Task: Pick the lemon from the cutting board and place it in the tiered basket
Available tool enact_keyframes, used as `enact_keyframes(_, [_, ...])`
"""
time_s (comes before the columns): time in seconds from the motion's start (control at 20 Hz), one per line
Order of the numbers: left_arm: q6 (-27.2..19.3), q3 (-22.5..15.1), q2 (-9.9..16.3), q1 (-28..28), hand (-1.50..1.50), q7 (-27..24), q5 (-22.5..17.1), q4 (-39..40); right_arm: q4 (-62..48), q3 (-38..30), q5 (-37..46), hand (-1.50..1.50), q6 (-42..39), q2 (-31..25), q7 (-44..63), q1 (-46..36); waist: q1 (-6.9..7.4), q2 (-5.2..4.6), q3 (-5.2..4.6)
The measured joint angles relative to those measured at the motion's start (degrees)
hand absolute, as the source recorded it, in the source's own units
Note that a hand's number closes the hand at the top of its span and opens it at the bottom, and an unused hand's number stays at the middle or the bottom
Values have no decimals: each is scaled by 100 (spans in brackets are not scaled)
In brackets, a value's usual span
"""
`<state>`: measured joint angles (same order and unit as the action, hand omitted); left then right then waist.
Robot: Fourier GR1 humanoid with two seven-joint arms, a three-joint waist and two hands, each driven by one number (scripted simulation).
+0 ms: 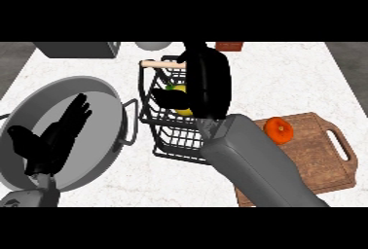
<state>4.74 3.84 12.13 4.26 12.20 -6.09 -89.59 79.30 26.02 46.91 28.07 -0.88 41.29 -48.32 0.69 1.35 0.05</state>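
Over the white marble counter (287,82), my right hand (205,78) is gripping the lemon (177,95) inside the tiered basket (169,141) (cutting board (316,160) alongside); my left hand (54,136) is resting open.

On my white marbled worktop (302,78) sit a grey pan (108,97) at the left edge, the black tiered basket (169,141) mid-worktop, and a wooden cutting board (323,160) at the near right corner.
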Motion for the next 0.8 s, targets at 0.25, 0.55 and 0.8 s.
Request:
enact_keyframes(0.25, [-43, 1, -20, 18, 0, 38, 61, -7, 161, -395, -726, -150, 415, 47, -72, 74, -10, -80, 2])
enact_keyframes(0.55, [-82, 5, -67, 34, 0, 92, 83, -47, 552, -1079, -1434, -150, 930, 69, -325, 212, -36, -124, -1])
enact_keyframes(0.8, [6, 156, 32, -36, 0, 119, -9, -87, 1413, -1627, -1667, -150, 928, -305, -313, 682, -93, -118, -3])
